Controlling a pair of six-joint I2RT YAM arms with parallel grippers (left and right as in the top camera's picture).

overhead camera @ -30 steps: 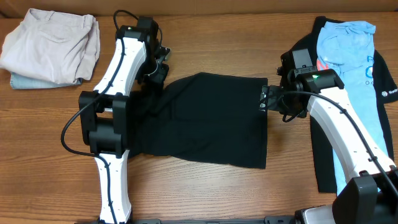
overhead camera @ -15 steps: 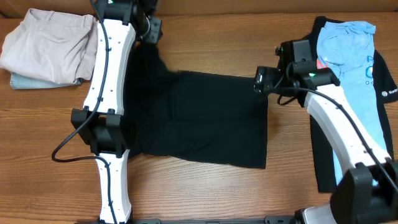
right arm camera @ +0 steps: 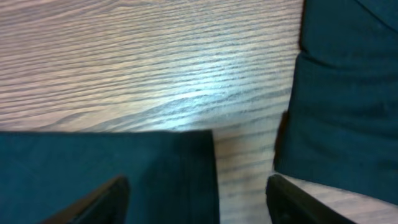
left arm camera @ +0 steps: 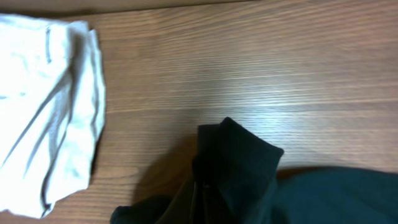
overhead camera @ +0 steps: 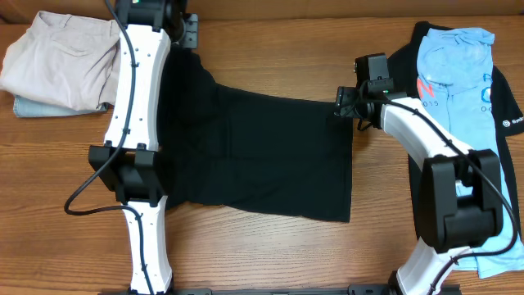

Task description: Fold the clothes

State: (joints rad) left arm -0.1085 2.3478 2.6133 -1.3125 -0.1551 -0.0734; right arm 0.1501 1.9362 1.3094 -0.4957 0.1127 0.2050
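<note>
At the far left, a beige folded garment [overhead camera: 65, 57] sits on a pale blue folded garment [overhead camera: 29, 106], near the back of the wooden table [overhead camera: 270, 254]. Just beside them the left gripper [overhead camera: 189, 36] is pinching the back left corner of the black T-shirt [overhead camera: 262, 156]. In the left wrist view that corner stands up in a bunched peak [left arm camera: 236, 155] and hides the fingers.

The rest of the shirt lies spread flat across the middle of the table. At its back right corner hovers the right gripper [overhead camera: 345, 102], its 2 fingers [right arm camera: 106, 199] spread wide with the shirt's hem between them.

Further right, a light blue printed tee [overhead camera: 458, 74] lies on a black shirt with a white sleeve logo [overhead camera: 509, 111], apart from the spread shirt.
</note>
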